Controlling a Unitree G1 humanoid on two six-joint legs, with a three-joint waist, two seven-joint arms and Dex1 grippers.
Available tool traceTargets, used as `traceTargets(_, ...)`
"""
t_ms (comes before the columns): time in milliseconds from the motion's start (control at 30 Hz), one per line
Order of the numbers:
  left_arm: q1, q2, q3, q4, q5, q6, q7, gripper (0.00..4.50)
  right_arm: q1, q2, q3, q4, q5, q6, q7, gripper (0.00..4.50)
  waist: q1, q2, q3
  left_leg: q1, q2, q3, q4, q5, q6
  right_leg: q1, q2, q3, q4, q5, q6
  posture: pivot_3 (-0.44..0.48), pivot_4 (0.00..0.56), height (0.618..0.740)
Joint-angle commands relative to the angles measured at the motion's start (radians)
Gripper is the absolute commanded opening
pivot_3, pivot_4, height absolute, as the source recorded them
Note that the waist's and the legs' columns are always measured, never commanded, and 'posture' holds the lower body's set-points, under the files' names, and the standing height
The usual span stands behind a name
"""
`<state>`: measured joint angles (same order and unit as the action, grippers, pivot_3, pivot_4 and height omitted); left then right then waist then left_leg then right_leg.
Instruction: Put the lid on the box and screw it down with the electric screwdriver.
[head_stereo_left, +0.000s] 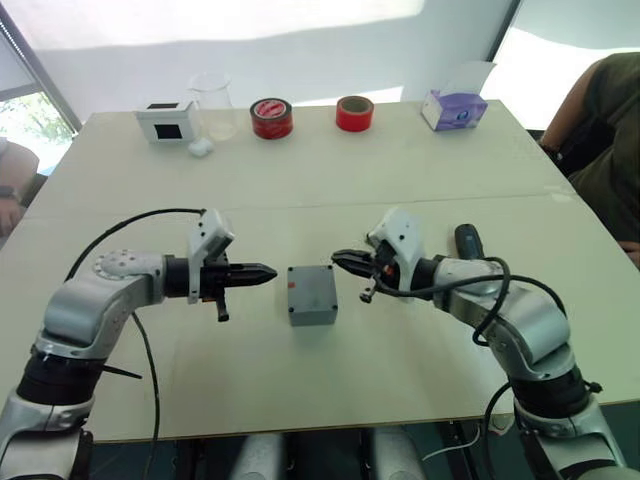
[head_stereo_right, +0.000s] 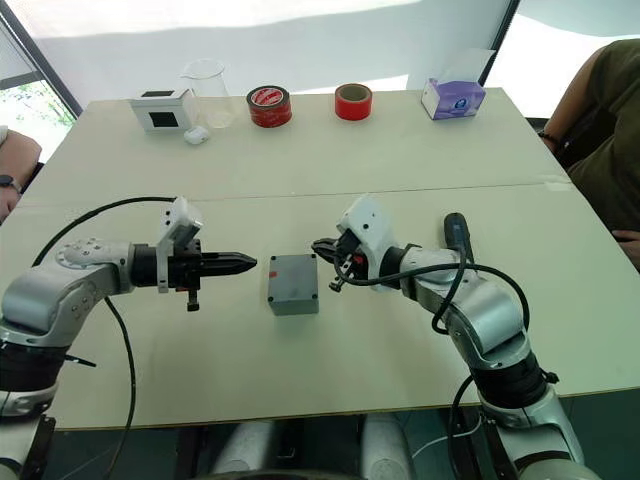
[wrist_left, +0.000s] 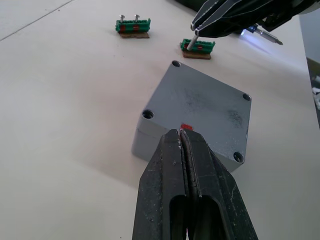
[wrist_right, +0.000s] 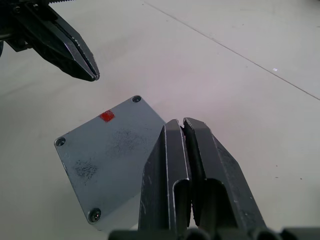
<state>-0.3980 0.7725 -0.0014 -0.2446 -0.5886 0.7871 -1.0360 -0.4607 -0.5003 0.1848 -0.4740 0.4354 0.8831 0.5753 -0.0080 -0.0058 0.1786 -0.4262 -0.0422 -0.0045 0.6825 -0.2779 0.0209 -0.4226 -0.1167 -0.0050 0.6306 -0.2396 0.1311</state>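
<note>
The grey box (head_stereo_left: 312, 293) sits mid-table between my grippers. The lid (wrist_left: 205, 107), with corner holes and a small red mark, lies flat on top of it. My left gripper (head_stereo_left: 270, 272) hangs shut and empty just left of the box, its tip over the lid's near edge in the left wrist view. Just right of the box, my right gripper (head_stereo_left: 338, 260) is shut, and its tip pinches the head of a screw (wrist_left: 192, 42) that hangs clear of a green holder (wrist_left: 198, 48). The electric screwdriver (head_stereo_left: 468, 240) lies on the table behind my right forearm, its tip lit.
A second green holder (wrist_left: 132, 27) with two screws stands close by. Along the far edge are a white box with a black window (head_stereo_left: 165, 120), a clear beaker (head_stereo_left: 212, 100), two red tape rolls (head_stereo_left: 271, 118), and a purple tissue box (head_stereo_left: 455, 108). A person (head_stereo_left: 605, 140) sits at the right.
</note>
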Motion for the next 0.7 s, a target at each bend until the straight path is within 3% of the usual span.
traceTargets(33,-0.001,0.012,0.037,-0.041,-0.021,0.001,0.01,0.0,-0.001,-0.001,0.003,-0.009,-0.012,-0.036,0.009,0.04,-0.002,0.0,0.0,0.0,0.0,0.0,0.0,0.0,0.0,0.0,0.0,0.0,0.0,0.0,0.0,0.0,0.15,0.74)
traceTargets(700,-0.001,0.011,0.025,-0.047,-0.016,-0.008,0.018,0.0,-0.008,0.024,0.049,0.073,-0.085,-0.092,0.022,0.04,-0.003,0.0,0.0,0.0,0.0,0.0,0.0,0.0,0.0,0.0,0.0,0.0,0.0,0.0,0.0,0.0,0.15,0.74)
